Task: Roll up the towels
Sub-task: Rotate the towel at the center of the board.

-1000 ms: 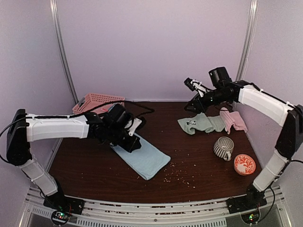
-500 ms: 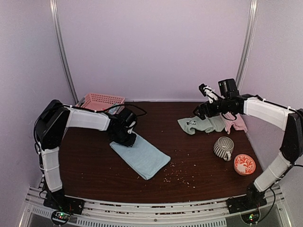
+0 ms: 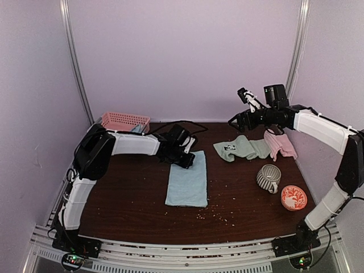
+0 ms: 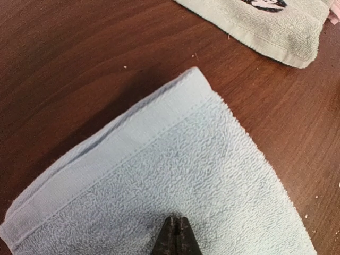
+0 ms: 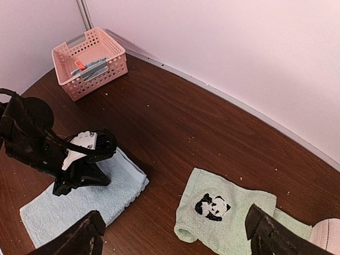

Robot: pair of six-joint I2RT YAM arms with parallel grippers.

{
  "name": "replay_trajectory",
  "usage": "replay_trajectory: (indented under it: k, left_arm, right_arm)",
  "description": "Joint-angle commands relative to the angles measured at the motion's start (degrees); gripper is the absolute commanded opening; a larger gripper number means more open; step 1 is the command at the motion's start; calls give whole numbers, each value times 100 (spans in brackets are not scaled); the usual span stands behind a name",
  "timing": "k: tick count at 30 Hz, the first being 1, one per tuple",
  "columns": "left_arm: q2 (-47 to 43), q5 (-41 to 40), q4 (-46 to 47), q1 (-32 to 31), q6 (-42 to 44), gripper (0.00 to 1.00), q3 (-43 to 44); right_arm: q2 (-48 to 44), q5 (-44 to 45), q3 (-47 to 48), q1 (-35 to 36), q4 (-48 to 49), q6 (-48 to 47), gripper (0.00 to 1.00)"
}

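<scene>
Lying flat, light blue towel [image 3: 187, 182] under clenched left claw [image 4: 176, 231]; right claw [image 5: 173, 235] released.

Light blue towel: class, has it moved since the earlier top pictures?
Yes. The light blue towel has swung from diagonal to nearly straight and shifted sideways, away from the pink basket.
</scene>
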Motion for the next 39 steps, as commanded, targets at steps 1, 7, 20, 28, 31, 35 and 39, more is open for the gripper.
replay_trajectory:
  k: [1,7,20,28,31,35,39]
  left_arm:
    - [-176,347,-270,110,322,0,72]
    - [-1552,1238,191,104,1188,0,-776]
    - [-3761,568,791,-751,2463,10,-4080]
    - [-3645,715,1255,-1127,2089,4,-4795]
    - [-3478,733,1247,-1300,1994,4,-4907]
    - [-3301,745,1278,-1500,1837,4,-4918]
    - [-3235,712,1457,-1620,1691,4,-4954]
  right_arm:
    - [-53,-342,6,15,-270,-250,94]
    - [-167,-461,3,12,-536,-633,92]
    - [1475,-393,804,1022,-1014,-649,56]
    - [2836,-499,1419,1480,-1677,-954,15]
    - [3238,-296,1677,1580,-1807,-901,14]
    - [3620,126,2042,1789,-2033,-1161,14]
    - [3867,226,2192,1932,-2146,-1274,14]
